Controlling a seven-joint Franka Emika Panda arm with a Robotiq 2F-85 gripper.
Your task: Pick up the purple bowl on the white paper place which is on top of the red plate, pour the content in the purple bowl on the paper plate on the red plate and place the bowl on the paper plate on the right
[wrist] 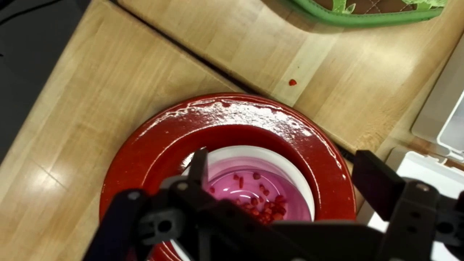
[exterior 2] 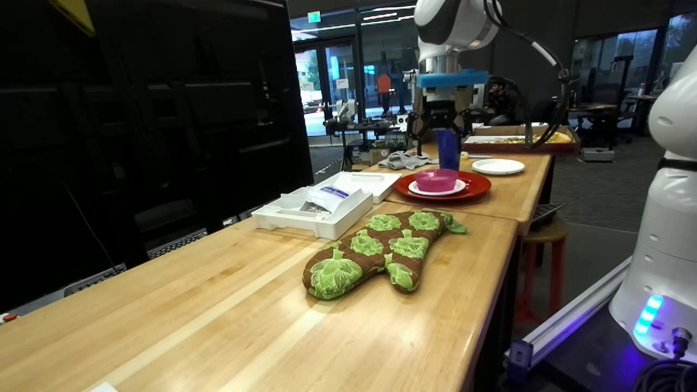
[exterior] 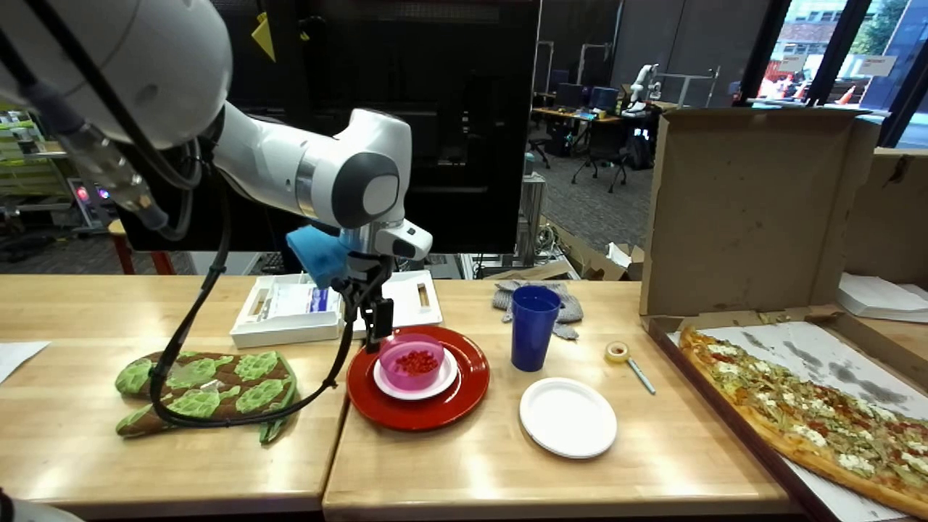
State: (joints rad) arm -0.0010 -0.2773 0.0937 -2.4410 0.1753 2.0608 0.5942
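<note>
roundly shallow, the purple bowl (exterior 2: 435,181) looks translucent.

Purple bowl (exterior 2: 436,181) on paper plate (exterior: 449,373), pieces (exterior: 417,363) inside.

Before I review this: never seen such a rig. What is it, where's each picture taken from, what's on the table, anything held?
It's a single robot arm ending in a two-fingered gripper. Two pictures look in from outside it; the close-up looks down from its wrist, past the gripper's dark fingers. On the wooden table, a purple bowl holding small red pieces sits on a white paper plate, which sits on a red plate. Around them: a second paper plate, a blue cup, an oven mitt, an open white case and a pizza in an open cardboard box. Nothing is held: the gripper hangs open near the bowl.
</note>
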